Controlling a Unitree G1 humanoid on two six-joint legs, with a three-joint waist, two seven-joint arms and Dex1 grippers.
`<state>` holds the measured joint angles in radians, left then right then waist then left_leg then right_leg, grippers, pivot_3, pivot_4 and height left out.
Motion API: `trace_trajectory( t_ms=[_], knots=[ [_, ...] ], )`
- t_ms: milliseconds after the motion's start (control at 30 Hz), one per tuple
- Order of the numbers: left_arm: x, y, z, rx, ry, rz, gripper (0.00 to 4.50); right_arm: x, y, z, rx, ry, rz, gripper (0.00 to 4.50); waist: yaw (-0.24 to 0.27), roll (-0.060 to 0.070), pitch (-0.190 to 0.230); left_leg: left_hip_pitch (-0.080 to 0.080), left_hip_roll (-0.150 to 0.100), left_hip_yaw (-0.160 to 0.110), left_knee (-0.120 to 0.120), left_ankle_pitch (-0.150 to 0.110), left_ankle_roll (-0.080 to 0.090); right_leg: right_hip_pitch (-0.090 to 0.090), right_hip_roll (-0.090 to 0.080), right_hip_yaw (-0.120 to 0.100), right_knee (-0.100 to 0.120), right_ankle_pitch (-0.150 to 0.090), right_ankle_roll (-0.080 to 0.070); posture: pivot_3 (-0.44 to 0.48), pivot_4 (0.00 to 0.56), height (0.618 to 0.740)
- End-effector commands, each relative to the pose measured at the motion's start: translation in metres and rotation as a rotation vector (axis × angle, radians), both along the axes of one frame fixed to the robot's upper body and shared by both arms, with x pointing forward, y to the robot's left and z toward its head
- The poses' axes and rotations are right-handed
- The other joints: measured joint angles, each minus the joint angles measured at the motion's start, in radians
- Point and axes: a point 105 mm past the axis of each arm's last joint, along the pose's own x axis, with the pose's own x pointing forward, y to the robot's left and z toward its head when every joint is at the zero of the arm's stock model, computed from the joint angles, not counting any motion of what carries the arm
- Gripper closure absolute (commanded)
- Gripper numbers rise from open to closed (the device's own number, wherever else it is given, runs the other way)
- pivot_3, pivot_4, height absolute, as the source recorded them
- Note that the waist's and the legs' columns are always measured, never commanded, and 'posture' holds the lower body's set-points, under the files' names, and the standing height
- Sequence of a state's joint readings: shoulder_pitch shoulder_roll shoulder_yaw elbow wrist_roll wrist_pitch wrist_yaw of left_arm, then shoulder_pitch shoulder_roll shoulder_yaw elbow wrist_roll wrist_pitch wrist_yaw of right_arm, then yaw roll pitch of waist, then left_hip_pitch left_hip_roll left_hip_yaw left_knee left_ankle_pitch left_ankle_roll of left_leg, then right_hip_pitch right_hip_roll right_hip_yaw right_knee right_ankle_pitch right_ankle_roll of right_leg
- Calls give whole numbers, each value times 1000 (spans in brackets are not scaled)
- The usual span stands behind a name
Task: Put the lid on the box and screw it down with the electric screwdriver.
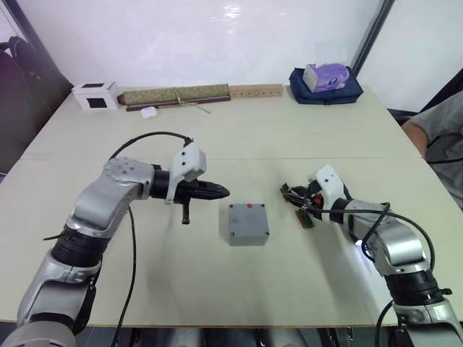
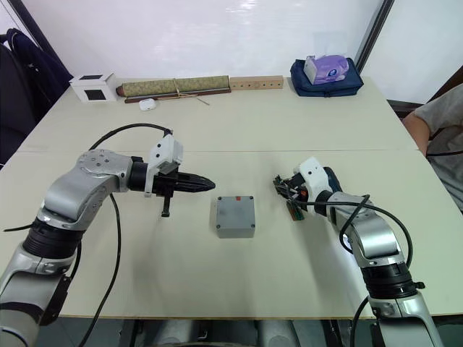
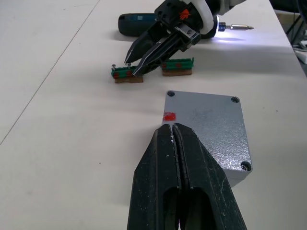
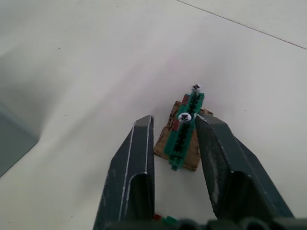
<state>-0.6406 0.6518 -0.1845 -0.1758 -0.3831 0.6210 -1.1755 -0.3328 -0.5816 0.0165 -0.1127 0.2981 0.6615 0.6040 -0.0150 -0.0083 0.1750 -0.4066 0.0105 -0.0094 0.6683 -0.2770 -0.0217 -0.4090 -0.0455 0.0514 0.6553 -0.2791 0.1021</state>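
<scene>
- Lid (image 3: 206, 125) already seated on box (image 1: 248, 224), mid-table, red mark (image 3: 168, 116) at far edge; corner screw holes appear empty, so step in hand looks like fetching a screw.
- R gripper (image 3: 136, 63) poised over green strip (image 4: 183, 129) w/ screw (image 4: 184, 116) stuck in it; jaws narrowly apart, straddling strip, nothing gripped yet.
- Second strip (image 3: 177, 65) just beside first.
- Screwdriver (image 3: 144, 22) lying on table beyond strips, tip light on, untouched.
- L gripper (image 1: 217, 191) hovering just left of box, jaws pressed together, empty.
- L arm bent at elbow, forearm level, pointing at box; R arm reaching inward, low over table.
- Next prob calls for pinching screw head cleanly, lifting straight, carrying to a corner hole.
</scene>
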Motion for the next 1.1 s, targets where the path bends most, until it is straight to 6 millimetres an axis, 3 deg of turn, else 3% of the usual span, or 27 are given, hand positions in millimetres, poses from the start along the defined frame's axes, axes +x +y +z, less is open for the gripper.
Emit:
trace_trajectory(
  t_ms=[33,133,267,300,567,1100],
  knots=[
    [-6,-6,9,-5,-48,-33,4500,5,0,13,8,-55,-12,3182,0,0,0,0,0,0,0,0,0,0,0,0,0,0,0,0,150,740],
    [-6,-6,9,-6,-47,-33,4500,7,-1,12,4,-55,-18,3182,-1,0,0,0,0,0,0,0,0,0,0,0,0,0,0,0,150,740],
    [-6,-6,9,-9,-48,-31,4500,9,0,12,1,-60,-21,4418,-1,0,0,0,0,0,0,0,0,0,0,0,0,0,0,0,150,740],
    [-6,-6,9,-9,-49,-31,4500,9,-1,11,-10,-62,-25,4489,-1,0,0,0,0,0,0,0,0,0,0,0,0,0,0,0,150,740],
    [-4,-4,6,-1,-49,-19,4500,8,-1,13,-17,-80,-17,4489,-1,0,0,0,0,0,0,0,0,0,0,0,0,0,0,0,150,740],
    [-11,8,-8,15,39,-22,4500,-11,13,63,-3,-240,60,4489,-1,0,0,0,0,0,0,0,0,0,0,0,0,0,0,0,150,740]
  ],
)
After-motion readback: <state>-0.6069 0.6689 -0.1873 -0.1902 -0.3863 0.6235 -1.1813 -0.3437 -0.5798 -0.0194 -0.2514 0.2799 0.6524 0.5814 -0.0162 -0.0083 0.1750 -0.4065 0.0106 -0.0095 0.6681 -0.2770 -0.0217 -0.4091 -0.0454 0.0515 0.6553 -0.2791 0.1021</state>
